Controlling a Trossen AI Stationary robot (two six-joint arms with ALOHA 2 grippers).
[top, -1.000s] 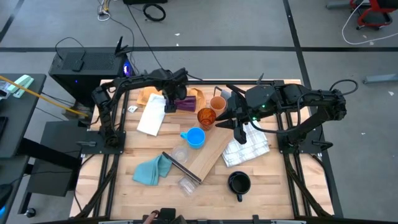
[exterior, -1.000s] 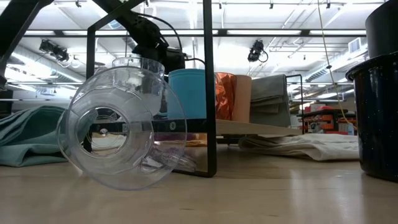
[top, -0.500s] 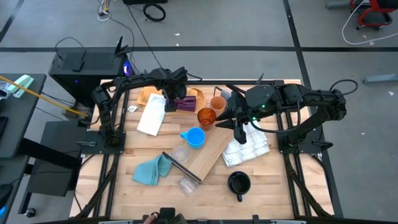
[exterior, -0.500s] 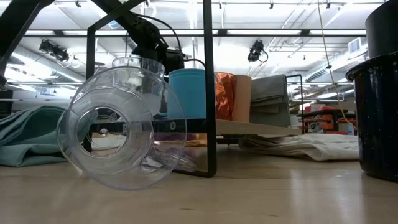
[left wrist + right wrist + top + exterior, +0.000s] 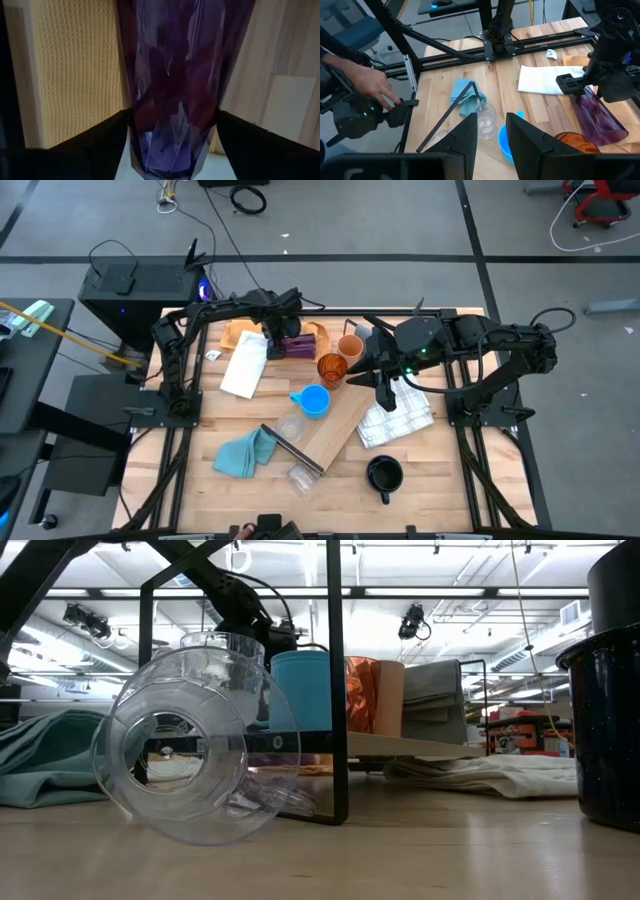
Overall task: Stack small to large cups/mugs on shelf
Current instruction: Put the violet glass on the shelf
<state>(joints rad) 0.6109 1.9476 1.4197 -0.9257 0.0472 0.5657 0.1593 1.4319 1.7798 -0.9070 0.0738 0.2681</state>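
Two dark arms reach over the wooden counter. The long light-wood shelf lies slantwise across its middle, with the light blue mug, amber translucent cup and tan cup on or beside its far end.

The purple tumbler lies on its side at the counter's back, on a tan paper sheet, its faceted translucent body running away from the left gripper. The left fingers stand apart on either side of its base, close against it; whether they press it cannot be told.

The right gripper hovers above the shelf, its fingers parted around nothing.

A dark mug stands near the counter's front.
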